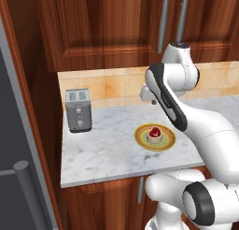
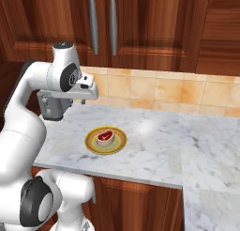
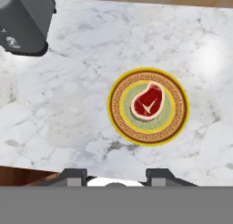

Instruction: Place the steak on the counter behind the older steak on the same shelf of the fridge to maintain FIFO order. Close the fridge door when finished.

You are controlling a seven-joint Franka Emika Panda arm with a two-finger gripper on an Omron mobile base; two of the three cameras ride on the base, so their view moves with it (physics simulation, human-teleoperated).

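Note:
The steak (image 1: 154, 132) (image 2: 105, 136) (image 3: 147, 102), a bright red puck with a pale rim, lies on a yellow patterned plate (image 1: 139, 140) (image 2: 92, 146) (image 3: 119, 124) on the marbled counter (image 1: 102, 147) (image 2: 154, 145) (image 3: 68, 104). My gripper (image 1: 152, 102) (image 2: 84, 101) (image 3: 117, 177) hangs open well above the counter, over the front side of the plate and looking down on it, with nothing between its fingers. The grey fridge (image 1: 9, 131) fills the left edge of the left base view. The older steak and the shelf are out of view.
A grey toaster (image 1: 78, 110) (image 2: 52, 108) (image 3: 25, 20) stands at the counter's back left. A fridge bar handle (image 1: 22, 170) shows low on the left. Wooden wall cabinets (image 1: 116, 23) hang above, and the counter runs on to the right (image 2: 211, 155).

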